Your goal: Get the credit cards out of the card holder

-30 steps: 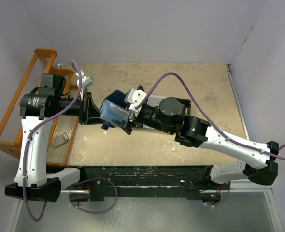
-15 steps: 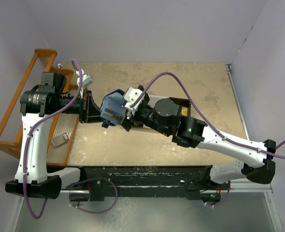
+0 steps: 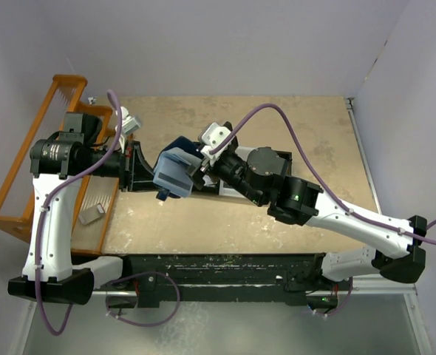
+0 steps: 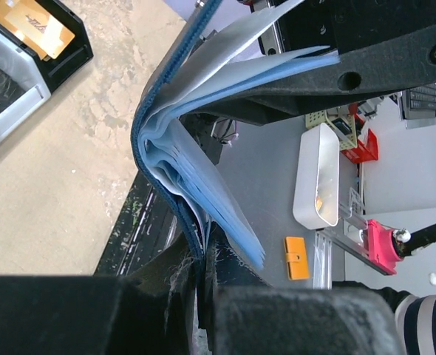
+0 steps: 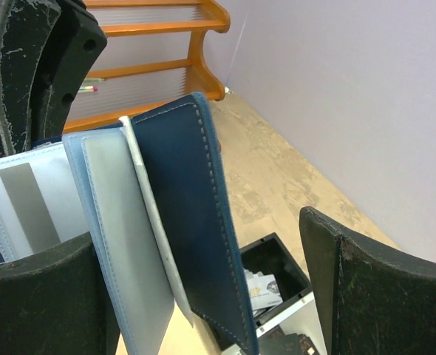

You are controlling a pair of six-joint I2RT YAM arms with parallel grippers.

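Navy card holder (image 3: 172, 174): right claw (image 3: 197, 176) (astride it) narrowing.

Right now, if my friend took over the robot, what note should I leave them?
Left gripper: shut on the small navy-blue folding card holder, holding it open in the air.
Right gripper: open, jaws on either side of the holder's navy cover, not gripping.
Done: a gold card lies in the black plastic tray.
Left: what looks like a grey card sits inside the holder and probably needs pulling out.
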